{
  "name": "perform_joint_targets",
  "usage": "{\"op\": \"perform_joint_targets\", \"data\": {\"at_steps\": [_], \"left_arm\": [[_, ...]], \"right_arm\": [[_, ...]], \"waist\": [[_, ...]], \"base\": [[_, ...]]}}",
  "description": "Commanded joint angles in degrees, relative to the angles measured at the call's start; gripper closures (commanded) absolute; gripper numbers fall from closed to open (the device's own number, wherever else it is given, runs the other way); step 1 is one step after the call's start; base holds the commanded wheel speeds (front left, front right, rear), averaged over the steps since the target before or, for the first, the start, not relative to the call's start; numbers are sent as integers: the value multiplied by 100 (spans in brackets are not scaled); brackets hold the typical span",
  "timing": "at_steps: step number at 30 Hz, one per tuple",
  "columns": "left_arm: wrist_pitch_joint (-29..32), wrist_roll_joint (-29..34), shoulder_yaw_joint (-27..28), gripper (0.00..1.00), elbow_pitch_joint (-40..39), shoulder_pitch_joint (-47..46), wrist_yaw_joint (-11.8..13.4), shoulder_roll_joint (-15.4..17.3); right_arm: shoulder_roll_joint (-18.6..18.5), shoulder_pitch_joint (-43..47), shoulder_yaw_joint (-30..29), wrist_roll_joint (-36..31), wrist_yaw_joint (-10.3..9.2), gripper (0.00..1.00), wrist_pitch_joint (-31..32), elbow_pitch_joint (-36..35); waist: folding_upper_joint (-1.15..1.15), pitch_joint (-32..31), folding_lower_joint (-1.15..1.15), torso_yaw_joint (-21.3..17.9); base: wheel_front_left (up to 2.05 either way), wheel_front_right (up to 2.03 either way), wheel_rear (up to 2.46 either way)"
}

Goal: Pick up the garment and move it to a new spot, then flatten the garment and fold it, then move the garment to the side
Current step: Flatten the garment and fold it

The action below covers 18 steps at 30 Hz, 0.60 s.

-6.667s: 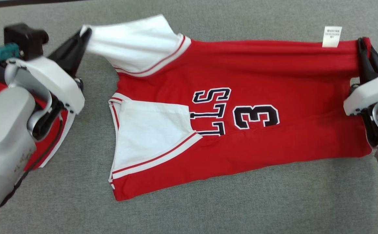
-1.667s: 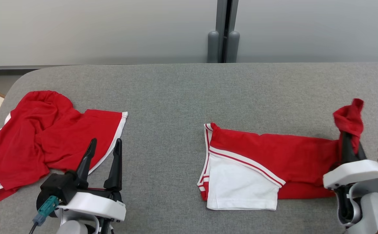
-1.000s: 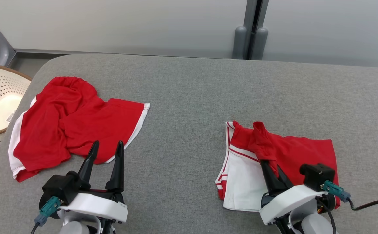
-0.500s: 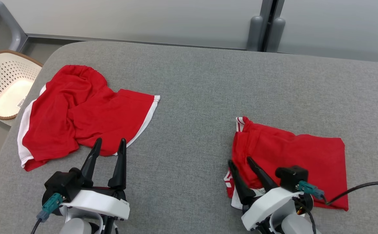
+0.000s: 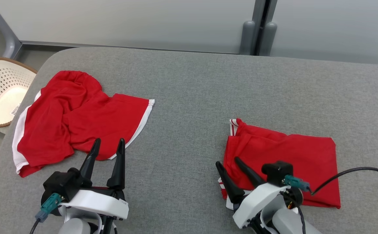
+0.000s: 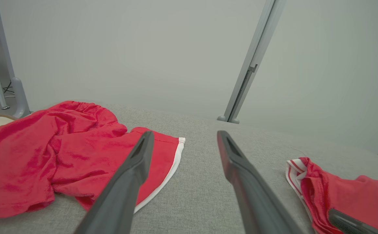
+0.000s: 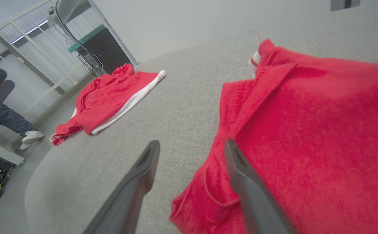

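Head view: grey padded tabletop (image 5: 189, 84). The garment (image 5: 283, 159), red with white striped trim at its left edge, lies folded into a rough rectangle on the right part of the tabletop. Right hand (image 5: 227, 161) sits at the garment's near left corner, fingers spread wide with nothing between them. Left hand (image 5: 109, 140) is equally wide open and empty, its tips over the near edge of a second red garment (image 5: 75, 120), which lies crumpled with a white border on the left. A perforated basket (image 5: 0, 91) stands off the tabletop's left end. Left wrist view: left hand (image 6: 185, 134) open above bare tabletop (image 6: 195, 201); second red garment (image 6: 62, 152) to its left; the garment (image 6: 348, 195) at lower right, well apart from it. Right wrist view: right hand (image 7: 192, 143) open, holding nothing, one finger over the garment (image 7: 306, 130) at its edge, the other over tabletop (image 7: 176, 97); second red garment (image 7: 111, 94) farther off; a person's foot (image 7: 29, 136) on the floor beyond.
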Motion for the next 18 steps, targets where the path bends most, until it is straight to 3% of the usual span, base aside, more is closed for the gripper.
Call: {"op": "perform_joint_targets", "data": {"at_steps": [1,5,10,18], "left_arm": [[2,10,50,0,-38,2,16,19],[2,37,83,0,-91,20,25,19],[2,57,149,0,-189,33,29,19],[2,40,219,0,-448,-50,35,20]], "right_arm": [[-23,-212,-128,-261,0,0,-123,102],[-23,-386,-439,-680,-1,0,-213,204],[-148,-607,-1222,-2061,-2,0,-290,324],[-262,-48,-2730,-3437,-1,0,-365,-832]], "waist": [[0,-48,0,-104],[0,-84,0,-235],[0,-134,0,-493],[0,-146,0,-801]], "base": [[0,0,0],[0,0,0],[0,0,0],[0,0,0]]}}
